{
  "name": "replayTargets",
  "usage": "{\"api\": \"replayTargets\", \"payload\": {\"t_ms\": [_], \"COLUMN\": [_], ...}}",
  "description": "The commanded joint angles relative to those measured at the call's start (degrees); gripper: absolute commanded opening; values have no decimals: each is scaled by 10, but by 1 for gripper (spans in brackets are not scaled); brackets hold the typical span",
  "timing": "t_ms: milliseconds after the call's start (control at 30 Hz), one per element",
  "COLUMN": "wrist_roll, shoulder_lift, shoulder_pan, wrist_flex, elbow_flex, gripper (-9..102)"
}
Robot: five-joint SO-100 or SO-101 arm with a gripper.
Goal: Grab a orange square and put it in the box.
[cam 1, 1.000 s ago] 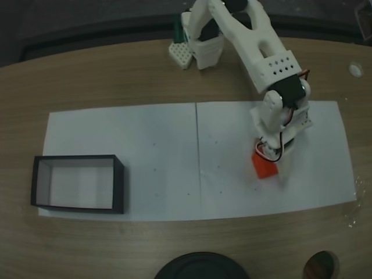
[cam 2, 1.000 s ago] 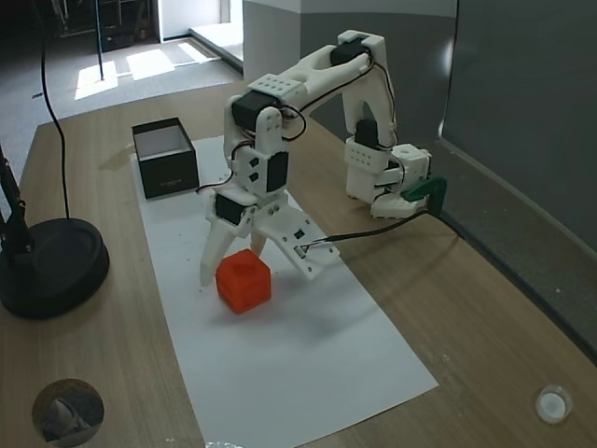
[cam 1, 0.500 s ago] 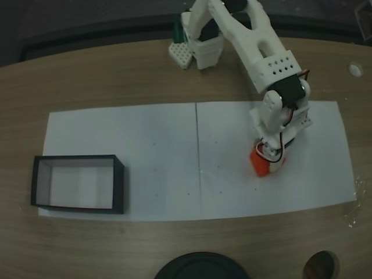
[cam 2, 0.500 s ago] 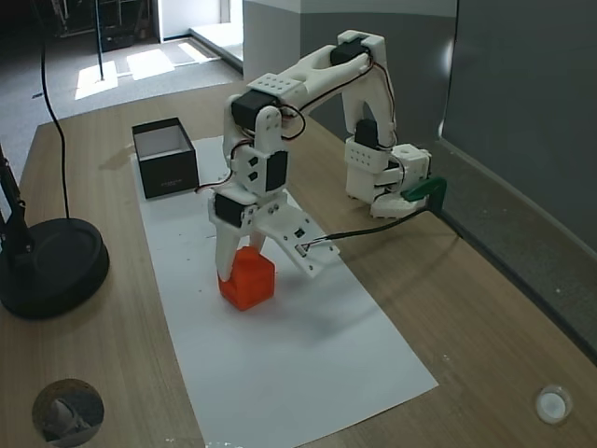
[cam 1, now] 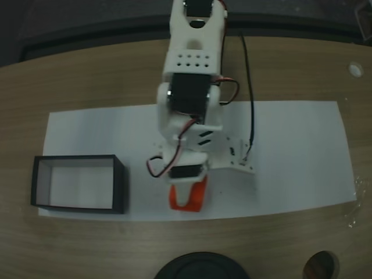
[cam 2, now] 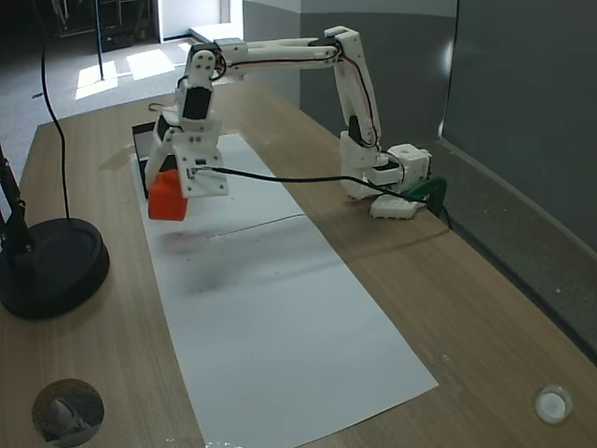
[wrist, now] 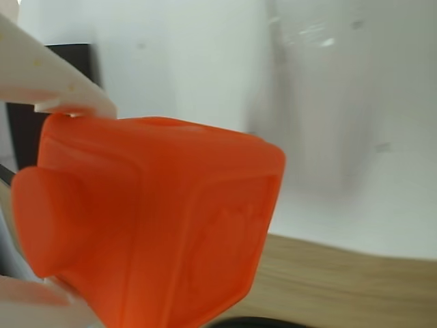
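overall, the gripper point(cam 1: 187, 200) was clamped on the orange square point(cam 1: 188, 199) and carried it in the air, clear of the white paper sheet point(cam 1: 290, 157) that covered the wooden table point(cam 1: 87, 75). in the wrist view the orange square point(wrist: 150, 225) sat close to the lens, one white finger point(wrist: 54, 82) pressed on its upper edge, another pale finger at the bottom left corner, so the hold looked firm. in a fixed view from the side the cube point(cam 2: 169, 199) hung above its own faint shadow on the sheet, with the gripper point(cam 2: 171, 196) pointing down from the stretched arm.

what the coming move turned on was the gap to the box point(cam 1: 35, 180). in a fixed view from above, the box lay to the left of the held cube, near but apart, its long axis running left to right along the sheet, its open white inside facing up. in a fixed view from the side the box point(cam 2: 137, 138) was partly hidden behind the gripper, just beyond it along the sheet. by my judgement the cube had to travel on that way, past the near black wall, before the fingers let go; a release too early would likely drop it on the paper or the rim.
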Motion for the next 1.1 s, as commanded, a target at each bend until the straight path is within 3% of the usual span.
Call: {"api": "replayTargets", "payload": {"t_ms": [0,167,333,967,1067], "wrist_roll": [-25,-93,-111,-105,-104], "shoulder_lift": [37,33,11,-119,-134], "shoulder_pan": [116,266,342,317,317], "wrist_flex": [0,-7,-11,-20,-26], "elbow_flex": [-79,-134,-207,-240,-240], "gripper": [12,12,12,13,19]}}
